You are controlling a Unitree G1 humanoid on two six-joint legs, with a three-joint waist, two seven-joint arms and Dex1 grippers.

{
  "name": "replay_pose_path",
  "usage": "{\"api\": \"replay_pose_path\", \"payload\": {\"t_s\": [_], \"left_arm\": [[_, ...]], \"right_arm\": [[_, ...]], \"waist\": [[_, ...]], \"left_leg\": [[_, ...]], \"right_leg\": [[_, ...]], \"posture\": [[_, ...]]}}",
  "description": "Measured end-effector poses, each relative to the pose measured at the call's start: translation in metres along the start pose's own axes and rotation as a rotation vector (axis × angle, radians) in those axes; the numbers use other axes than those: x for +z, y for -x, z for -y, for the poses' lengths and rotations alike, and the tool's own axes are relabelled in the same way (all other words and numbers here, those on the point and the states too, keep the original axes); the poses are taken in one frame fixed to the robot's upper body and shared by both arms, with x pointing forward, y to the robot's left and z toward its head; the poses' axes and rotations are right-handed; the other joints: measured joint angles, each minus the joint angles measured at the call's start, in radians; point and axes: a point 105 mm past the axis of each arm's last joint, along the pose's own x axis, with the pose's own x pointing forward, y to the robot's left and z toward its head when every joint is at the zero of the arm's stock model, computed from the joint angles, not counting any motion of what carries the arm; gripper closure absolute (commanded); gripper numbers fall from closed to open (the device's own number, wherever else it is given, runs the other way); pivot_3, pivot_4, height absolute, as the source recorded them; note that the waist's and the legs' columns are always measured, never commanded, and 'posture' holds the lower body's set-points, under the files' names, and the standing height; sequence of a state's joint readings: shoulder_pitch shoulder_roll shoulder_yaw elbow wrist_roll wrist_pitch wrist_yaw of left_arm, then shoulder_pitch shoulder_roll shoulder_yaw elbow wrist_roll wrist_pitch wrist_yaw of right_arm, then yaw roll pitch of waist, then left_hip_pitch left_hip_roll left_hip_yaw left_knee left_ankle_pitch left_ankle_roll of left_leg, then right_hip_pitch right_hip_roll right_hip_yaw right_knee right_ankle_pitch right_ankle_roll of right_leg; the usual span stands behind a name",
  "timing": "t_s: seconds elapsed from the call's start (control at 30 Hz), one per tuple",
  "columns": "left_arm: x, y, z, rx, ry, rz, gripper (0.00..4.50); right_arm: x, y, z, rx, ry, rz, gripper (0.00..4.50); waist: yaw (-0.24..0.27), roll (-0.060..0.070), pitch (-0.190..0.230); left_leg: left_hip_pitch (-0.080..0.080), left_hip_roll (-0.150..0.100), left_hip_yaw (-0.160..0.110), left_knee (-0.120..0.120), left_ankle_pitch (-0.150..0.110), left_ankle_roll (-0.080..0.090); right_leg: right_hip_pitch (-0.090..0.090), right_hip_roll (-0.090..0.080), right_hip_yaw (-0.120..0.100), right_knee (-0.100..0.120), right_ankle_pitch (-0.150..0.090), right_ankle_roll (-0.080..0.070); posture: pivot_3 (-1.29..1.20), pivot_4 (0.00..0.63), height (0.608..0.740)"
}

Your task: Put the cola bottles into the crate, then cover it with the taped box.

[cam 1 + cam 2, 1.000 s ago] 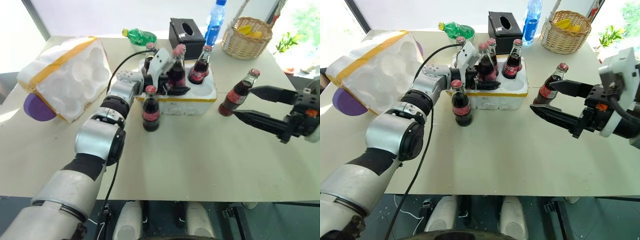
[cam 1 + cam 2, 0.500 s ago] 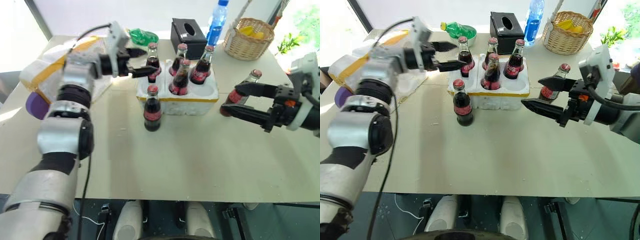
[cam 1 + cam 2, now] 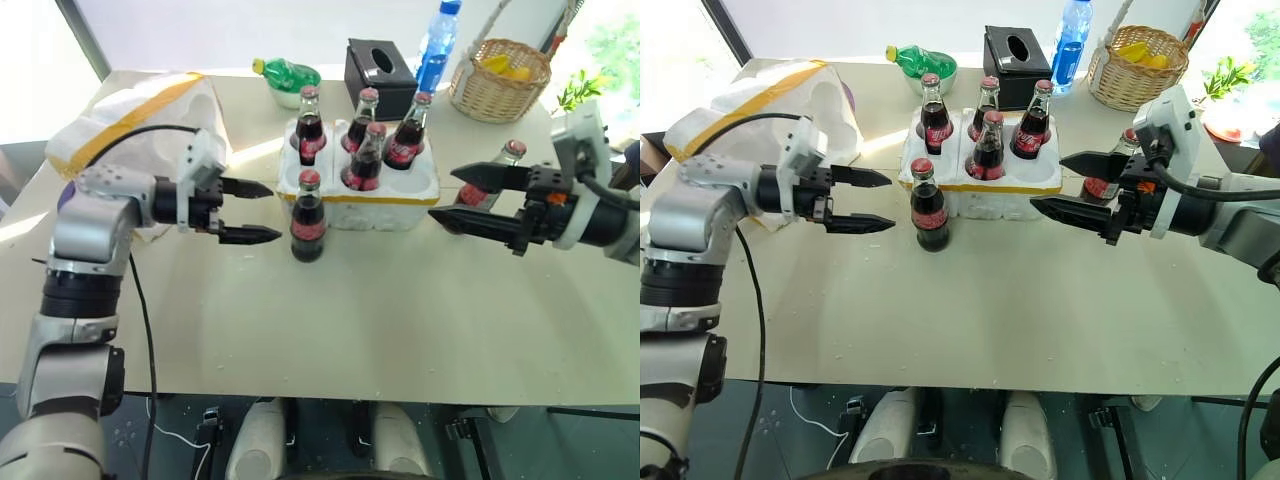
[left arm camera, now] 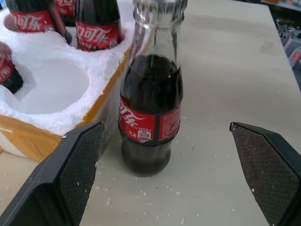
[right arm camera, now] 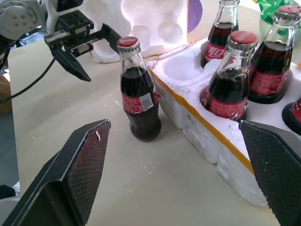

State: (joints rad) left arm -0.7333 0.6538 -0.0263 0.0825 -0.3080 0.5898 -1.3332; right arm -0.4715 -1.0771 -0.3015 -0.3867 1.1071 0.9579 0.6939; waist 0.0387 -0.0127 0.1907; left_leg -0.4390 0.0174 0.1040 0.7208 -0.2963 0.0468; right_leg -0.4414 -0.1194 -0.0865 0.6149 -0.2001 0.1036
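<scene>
Left eye view, from the robot's left side across: the taped box [image 3: 140, 125] lies tilted at the far left of the counter [image 3: 380, 300], its moulded bulges facing the middle, with something purple [image 3: 847, 93] showing past its edge. Just beside it hangs the left gripper [image 3: 258, 211], level and pointing right, jaws spread wide and holding nothing. Right in front of those jaws, a little apart, one cola bottle [image 3: 306, 216] stands upright on the counter, touching or almost touching the near side of the crate [image 3: 400, 205]. Four cola bottles sit in the crate's wells: three along the far row [image 3: 310, 124] [image 3: 364, 117] [image 3: 408, 134] and one in the near middle well [image 3: 368, 157], leaning slightly. The near left well [image 4: 56, 84] is open white foam. Further right, the right gripper [image 3: 452, 194] points left toward the crate, jaws wide apart and empty. The sixth cola bottle [image 3: 503, 163] stands on the counter behind its upper finger, partly hidden.

Along the far edge sit a green bottle [image 3: 285, 73], a black tissue box [image 3: 380, 65], a blue-labelled water bottle [image 3: 436, 45] and a wicker basket [image 3: 498, 78].
</scene>
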Motion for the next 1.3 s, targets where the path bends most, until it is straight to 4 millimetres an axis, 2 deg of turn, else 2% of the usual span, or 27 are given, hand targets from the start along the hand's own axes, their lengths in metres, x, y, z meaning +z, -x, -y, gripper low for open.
{"api": "replay_pose_path", "payload": {"t_s": [0.17, 0.37, 0.53, 0.63, 0.7, 0.77, 0.93, 1.03, 1.1, 1.2, 1.3], "left_arm": [[-0.01, -0.025, 0.003, 0.004, 0.012, 0.002, 0.03], [-0.024, -0.053, -0.01, 0.052, 0.07, 0.02, 0.03], [-0.029, -0.065, -0.017, 0.059, 0.081, 0.026, 0.03], [-0.031, -0.073, -0.018, 0.06, 0.111, 0.044, 0.78], [-0.03, -0.074, -0.017, 0.053, 0.122, 0.061, 1.72], [-0.029, -0.071, -0.016, 0.038, 0.155, 0.068, 1.69], [-0.005, -0.038, -0.005, -0.07, 0.248, 0.124, 1.69], [0.02, -0.019, -0.012, -0.074, 0.279, 0.189, 1.69], [0.042, -0.012, -0.025, -0.035, 0.267, 0.248, 1.69], [0.075, -0.008, -0.059, 0.102, 0.209, 0.332, 1.69], [0.087, -0.013, -0.08, 0.182, 0.171, 0.37, 1.69]], "right_arm": [[-0.004, 0.001, 0.0, -0.011, -0.022, -0.01, 0.0], [-0.005, 0.003, -0.001, -0.032, -0.027, -0.001, 0.0], [-0.005, 0.006, -0.001, -0.049, -0.027, 0.008, 0.0], [-0.005, 0.006, -0.001, -0.052, -0.032, 0.01, 0.0], [-0.006, 0.006, -0.001, -0.054, -0.033, 0.013, 0.0], [-0.006, 0.006, -0.002, -0.053, -0.036, 0.014, 0.0], [-0.009, 0.007, -0.002, -0.058, -0.044, 0.011, 0.0], [-0.013, 0.008, -0.001, -0.06, -0.057, 0.006, 0.0], [-0.013, 0.007, -0.002, -0.059, -0.054, 0.007, 0.0], [-0.013, 0.006, -0.003, -0.052, -0.051, 0.015, 0.0], [-0.014, 0.006, -0.002, -0.06, -0.05, 0.017, 0.0]], "waist": [[-0.001, 0.0, 0.0], [0.001, 0.0, 0.0], [0.003, 0.001, -0.001], [0.004, 0.001, -0.001], [0.0, 0.001, -0.001], [-0.002, 0.001, -0.001], [-0.007, 0.001, -0.001], [0.001, 0.001, 0.0], [0.006, 0.0, 0.0], [0.004, 0.0, 0.0], [-0.001, 0.0, 0.0]], "left_leg": [[0.0, 0.0, 0.0, 0.0, 0.0, 0.0], [0.0, -0.001, 0.0, 0.0, 0.0, 0.0], [0.0, 0.0, 0.0, 0.0, 0.0, 0.0], [0.001, -0.001, -0.001, 0.001, 0.0, 0.0], [0.001, -0.001, 0.0, 0.001, 0.0, 0.0], [0.0, 0.0, -0.001, 0.001, 0.0, 0.0], [-0.001, 0.001, 0.0, -0.001, 0.0, 0.0], [-0.001, 0.0, 0.0, 0.0, 0.0, 0.0], [-0.002, -0.001, -0.001, 0.001, 0.0, 0.0], [-0.002, -0.002, -0.002, 0.003, 0.0, 0.001], [-0.002, -0.003, -0.001, 0.002, -0.001, 0.002]], "right_leg": [[0.0, 0.0, 0.0, 0.0, 0.0, 0.0], [0.0, 0.0, 0.0, 0.0, 0.0, 0.0], [0.0, 0.0, 0.0, 0.001, 0.0, 0.001], [0.002, -0.001, 0.0, 0.0, 0.001, 0.001], [0.001, -0.001, 0.0, 0.0, 0.001, 0.001], [0.0, -0.001, 0.0, 0.001, 0.001, 0.001], [-0.002, 0.002, 0.0, 0.001, 0.001, 0.001], [-0.001, 0.001, 0.0, 0.0, 0.001, 0.001], [0.0, 0.0, 0.0, -0.001, 0.001, 0.002], [0.002, 0.0, 0.0, -0.002, 0.002, 0.003], [0.001, 0.001, 0.0, -0.001, 0.002, 0.004]], "posture": [[0.0, 0.15, 0.74], [0.0, 0.15, 0.74], [0.0, 0.15, 0.74], [0.0, 0.15, 0.74], [0.0, 0.15, 0.74], [0.0, 0.15, 0.74], [0.0, 0.15, 0.74], [0.0, 0.15, 0.74], [0.0, 0.15, 0.74], [0.0, 0.15, 0.74], [0.0, 0.15, 0.74]]}}
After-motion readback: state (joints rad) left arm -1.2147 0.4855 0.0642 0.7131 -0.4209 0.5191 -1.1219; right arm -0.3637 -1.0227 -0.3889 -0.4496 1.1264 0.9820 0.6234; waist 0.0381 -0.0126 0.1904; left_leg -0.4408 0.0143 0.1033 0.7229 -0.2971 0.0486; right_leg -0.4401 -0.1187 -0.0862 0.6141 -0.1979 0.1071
